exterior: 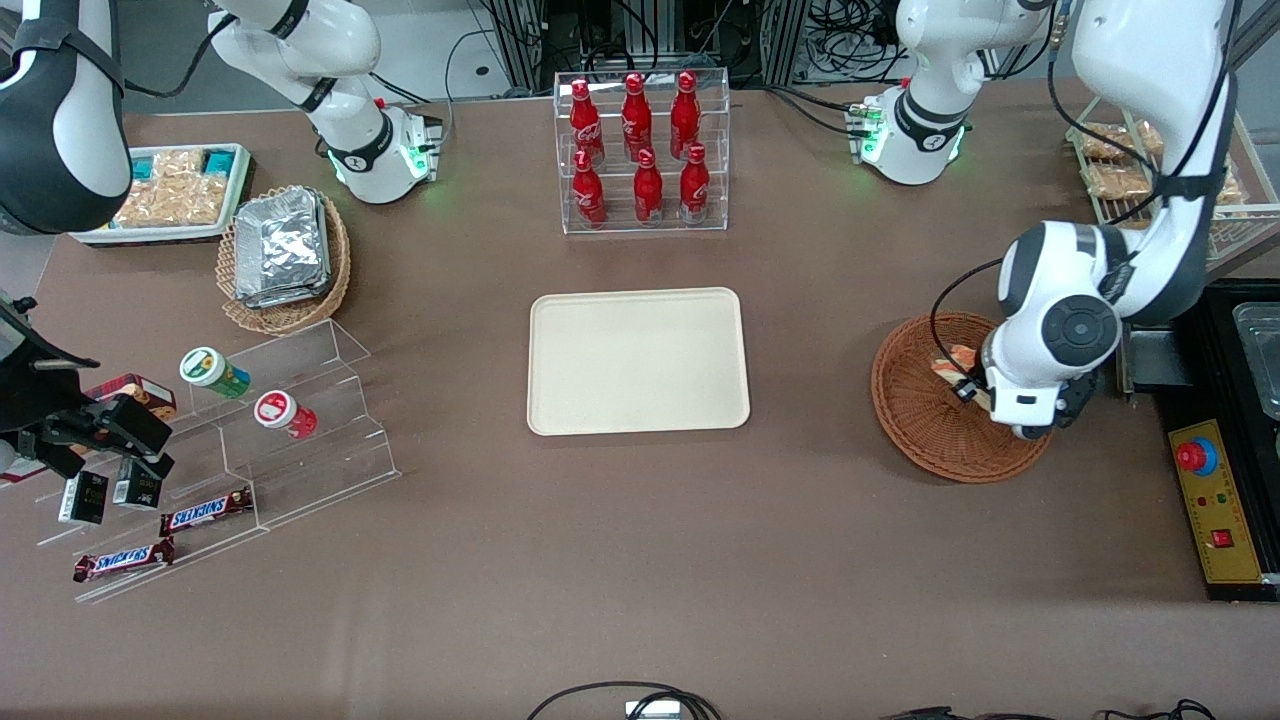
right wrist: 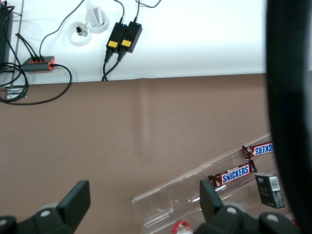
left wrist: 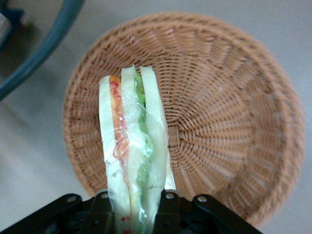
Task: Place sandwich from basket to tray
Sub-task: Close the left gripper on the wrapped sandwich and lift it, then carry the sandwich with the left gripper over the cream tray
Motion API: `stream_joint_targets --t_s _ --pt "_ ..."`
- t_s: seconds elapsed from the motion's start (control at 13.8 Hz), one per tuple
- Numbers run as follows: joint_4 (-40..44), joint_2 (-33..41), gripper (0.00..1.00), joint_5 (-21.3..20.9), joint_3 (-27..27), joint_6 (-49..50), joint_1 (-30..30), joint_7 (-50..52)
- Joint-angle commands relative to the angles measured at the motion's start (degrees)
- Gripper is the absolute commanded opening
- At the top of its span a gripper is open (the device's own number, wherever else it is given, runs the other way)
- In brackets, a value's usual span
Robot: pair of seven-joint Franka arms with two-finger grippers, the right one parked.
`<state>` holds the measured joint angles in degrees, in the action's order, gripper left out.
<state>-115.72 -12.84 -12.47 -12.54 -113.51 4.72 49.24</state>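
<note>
Left gripper [left wrist: 134, 214] is hanging over the reddish-brown wicker basket [left wrist: 229, 122], jaws clamped on the wrapped sandwich [left wrist: 131, 146], which is standing on edge between them, filling layers showing. Whether the wedge is touching the weave or is clear of it, cannot tell. In the front view the wrist is covering most of the sandwich [exterior: 957, 360]. Cream tray [exterior: 638, 360] is lying well apart, in the middle of the table. Judgement: lifting straight up clear of the rim before travelling sideways is looking wise; the film looks slippery, so firm grip, slow carry
</note>
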Motion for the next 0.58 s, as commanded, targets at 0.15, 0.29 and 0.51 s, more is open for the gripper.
stream_joint_targets --t_s 0.15,0.29,0.51 --pt "9.55 1.06 0.00 2.89 -8.44 10.22 -0.42 -5.54" --pt "9.81 1.67 0.01 2.72 -13.36 10.50 -0.42 -6.26" --pt "11.05 1.06 0.03 2.28 -20.13 10.06 -0.42 -6.96"
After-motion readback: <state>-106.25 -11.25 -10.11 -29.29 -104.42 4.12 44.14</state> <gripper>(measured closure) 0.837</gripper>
